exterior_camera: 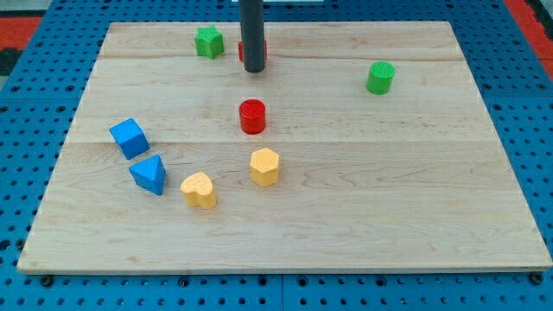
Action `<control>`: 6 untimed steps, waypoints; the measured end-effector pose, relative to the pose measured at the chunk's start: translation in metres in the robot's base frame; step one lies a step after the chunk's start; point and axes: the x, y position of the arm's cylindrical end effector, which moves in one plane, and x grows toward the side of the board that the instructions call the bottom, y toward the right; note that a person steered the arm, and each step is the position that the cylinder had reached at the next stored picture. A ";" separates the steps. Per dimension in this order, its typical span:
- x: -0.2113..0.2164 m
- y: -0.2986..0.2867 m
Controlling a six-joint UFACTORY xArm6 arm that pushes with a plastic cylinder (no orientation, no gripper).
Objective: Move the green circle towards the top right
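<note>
The green circle (380, 78) stands on the wooden board (346, 199) toward the view's upper right. My tip (254, 69) is at the end of the dark rod near the view's top centre, well to the left of the green circle. A red block (243, 50) is mostly hidden right behind the rod; its shape cannot be made out.
A green star (208, 41) sits left of the rod. A red cylinder (252, 117) stands below my tip. A yellow hexagon (265, 167), a yellow heart (200, 190), a blue cube (130, 138) and a blue triangle (149, 174) lie at lower left.
</note>
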 end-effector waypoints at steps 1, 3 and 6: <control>0.022 0.066; 0.060 0.203; 0.014 0.244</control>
